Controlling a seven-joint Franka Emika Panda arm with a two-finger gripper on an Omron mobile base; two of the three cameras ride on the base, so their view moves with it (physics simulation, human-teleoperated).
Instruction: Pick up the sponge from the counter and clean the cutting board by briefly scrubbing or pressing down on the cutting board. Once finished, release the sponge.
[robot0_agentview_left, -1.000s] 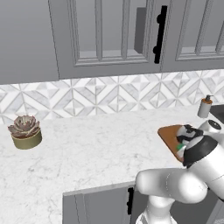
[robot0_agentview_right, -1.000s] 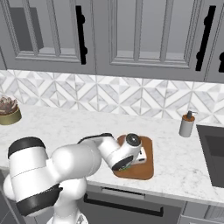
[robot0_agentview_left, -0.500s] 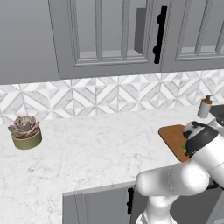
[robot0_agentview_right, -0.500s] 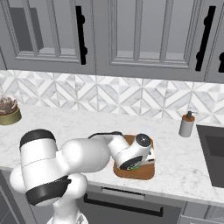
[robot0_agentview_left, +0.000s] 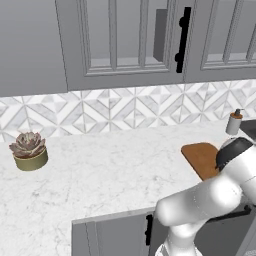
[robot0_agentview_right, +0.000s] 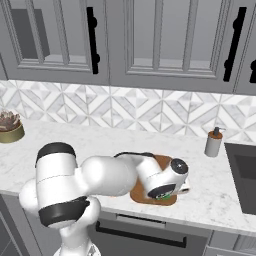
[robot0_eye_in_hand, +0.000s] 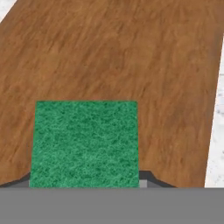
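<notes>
The green-topped sponge (robot0_eye_in_hand: 85, 144) lies flat against the brown wooden cutting board (robot0_eye_in_hand: 131, 57), held between my dark fingertips (robot0_eye_in_hand: 148, 179) at its near edge. My gripper (robot0_eye_in_hand: 85, 184) is shut on it. From the right base view, the gripper (robot0_agentview_right: 169, 193) is low over the board's front right part (robot0_agentview_right: 142, 197), with a sliver of the green sponge (robot0_agentview_right: 162, 196) under the hand. In the left base view my arm covers the right part of the cutting board (robot0_agentview_left: 200, 157), which lies on the white marble counter (robot0_agentview_left: 110, 170).
A soap dispenser (robot0_agentview_right: 214, 142) stands behind the board to the right, next to the dark sink (robot0_agentview_right: 245, 172). A potted succulent (robot0_agentview_left: 29, 150) sits far left on the counter. Grey cabinets hang above the tiled backsplash.
The hand has swung right and down across the board with the sponge, ending lower at the board's front right area. The board and other things stay put.
</notes>
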